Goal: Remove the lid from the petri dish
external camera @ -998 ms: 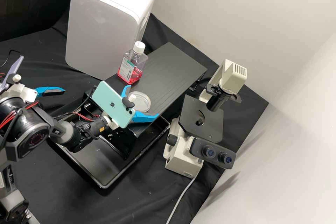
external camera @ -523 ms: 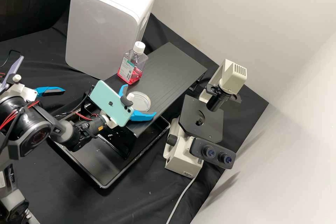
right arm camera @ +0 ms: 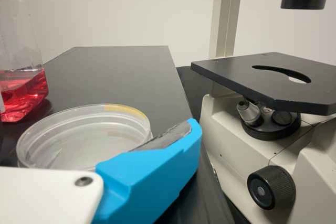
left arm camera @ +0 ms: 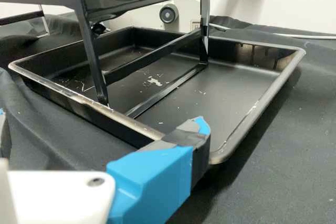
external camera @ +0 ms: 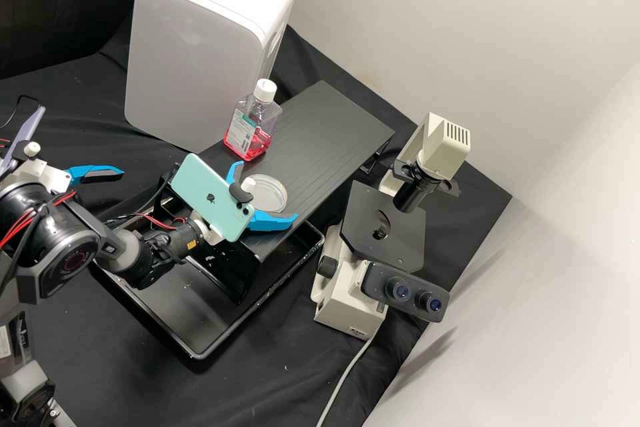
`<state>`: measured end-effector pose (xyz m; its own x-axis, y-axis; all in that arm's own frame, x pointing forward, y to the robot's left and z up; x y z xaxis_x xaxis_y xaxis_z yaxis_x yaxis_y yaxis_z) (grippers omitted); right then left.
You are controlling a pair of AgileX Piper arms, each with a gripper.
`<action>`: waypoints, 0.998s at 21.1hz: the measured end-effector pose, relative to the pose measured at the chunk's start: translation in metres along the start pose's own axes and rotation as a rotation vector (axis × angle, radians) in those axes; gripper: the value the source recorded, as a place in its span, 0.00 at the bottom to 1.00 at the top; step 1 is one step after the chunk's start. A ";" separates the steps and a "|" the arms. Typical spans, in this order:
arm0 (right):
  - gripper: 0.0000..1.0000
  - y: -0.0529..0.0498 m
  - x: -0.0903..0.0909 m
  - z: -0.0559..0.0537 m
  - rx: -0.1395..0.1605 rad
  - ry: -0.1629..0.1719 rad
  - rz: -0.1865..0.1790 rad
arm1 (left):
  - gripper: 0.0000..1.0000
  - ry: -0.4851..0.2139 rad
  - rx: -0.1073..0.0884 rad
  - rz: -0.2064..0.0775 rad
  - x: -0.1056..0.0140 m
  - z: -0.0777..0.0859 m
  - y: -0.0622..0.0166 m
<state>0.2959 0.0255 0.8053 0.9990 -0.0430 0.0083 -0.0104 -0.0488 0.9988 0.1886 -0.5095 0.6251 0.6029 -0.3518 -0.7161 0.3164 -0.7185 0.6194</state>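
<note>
Petri dish [external camera: 265, 195], clear and round, lying flat near the front edge of a raised black platform [external camera: 333, 127], with its lid [right arm camera: 84, 129] seated on the base and a yellowish smear on the rim. Right gripper [external camera: 269, 191] level with the dish, claw spread, its blue fingers [external camera: 273, 221] set one on the side toward the flask and one on the side toward the microscope, so that the dish lies between them. From the right wrist, one finger [right arm camera: 157, 163] lies just beside the dish wall, and whether it touches cannot be told. Culture flask [external camera: 250, 121] with red liquid and white cap, upright on the same platform, behind the dish and near it. Platform standing on thin legs, only the near ones inside a shallow black tray [external camera: 180, 293], whose floor bears pale flecks. Left gripper [external camera: 95, 174] low over the black cloth [external camera: 300, 373], to the left of the tray and well apart from the dish; whether its claw is spread or pressed together cannot be told. White rounded cabinet [external camera: 207, 40] behind the flask; microscope [external camera: 383, 247] just right of the tray, its black stage [right arm camera: 262, 77] close beside the platform
</note>
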 end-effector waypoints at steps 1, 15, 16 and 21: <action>0.00 0.000 0.000 0.000 0.000 0.000 0.000 | 1.00 0.000 0.000 0.000 0.000 0.000 0.0000; 0.00 0.000 0.000 0.000 0.000 0.000 0.000 | 1.00 0.002 -0.001 -0.002 0.000 -0.001 -0.0009; 0.00 0.000 0.000 0.000 0.000 0.000 0.000 | 1.00 0.002 -0.001 -0.002 0.000 -0.001 -0.0009; 0.00 0.000 0.000 0.000 -0.001 0.001 -0.001 | 1.00 0.002 -0.001 -0.002 0.000 -0.001 -0.0009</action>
<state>0.2959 0.0256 0.8052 0.9991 -0.0417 0.0072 -0.0092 -0.0478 0.9988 0.1889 -0.5085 0.6246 0.6037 -0.3493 -0.7166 0.3186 -0.7183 0.6185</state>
